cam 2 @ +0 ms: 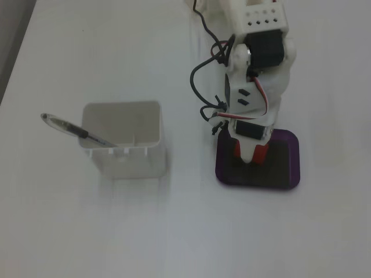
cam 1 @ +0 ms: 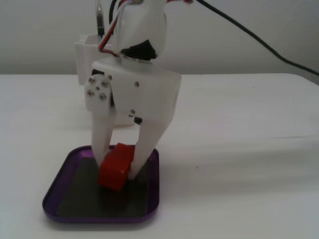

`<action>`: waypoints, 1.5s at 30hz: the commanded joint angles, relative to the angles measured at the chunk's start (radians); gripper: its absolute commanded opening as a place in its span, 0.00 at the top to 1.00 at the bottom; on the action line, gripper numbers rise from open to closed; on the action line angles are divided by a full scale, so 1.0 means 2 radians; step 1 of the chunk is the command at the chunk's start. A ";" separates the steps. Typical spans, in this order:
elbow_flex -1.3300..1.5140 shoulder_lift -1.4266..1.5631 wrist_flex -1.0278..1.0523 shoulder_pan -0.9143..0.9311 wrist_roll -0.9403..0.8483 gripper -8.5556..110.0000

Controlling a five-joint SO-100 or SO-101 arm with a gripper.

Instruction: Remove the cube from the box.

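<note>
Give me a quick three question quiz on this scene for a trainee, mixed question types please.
1. True or false: the gripper has its fingers on either side of the red cube.
2. What sticks out of the white container? A) a spoon B) a pen C) a brush
3. Fill in: the cube is over the ___ tray.

Key:
1. True; the fingers flank the cube above the tray's black bottom.
2. B, a pen leaning over the rim.
3. Purple.
</note>
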 commanded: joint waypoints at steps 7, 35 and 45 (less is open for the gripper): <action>-0.080 0.153 0.153 -0.017 -0.088 0.93; 0.524 0.397 -0.206 -0.016 -0.202 0.93; 0.527 0.397 -0.209 -0.015 -0.202 0.82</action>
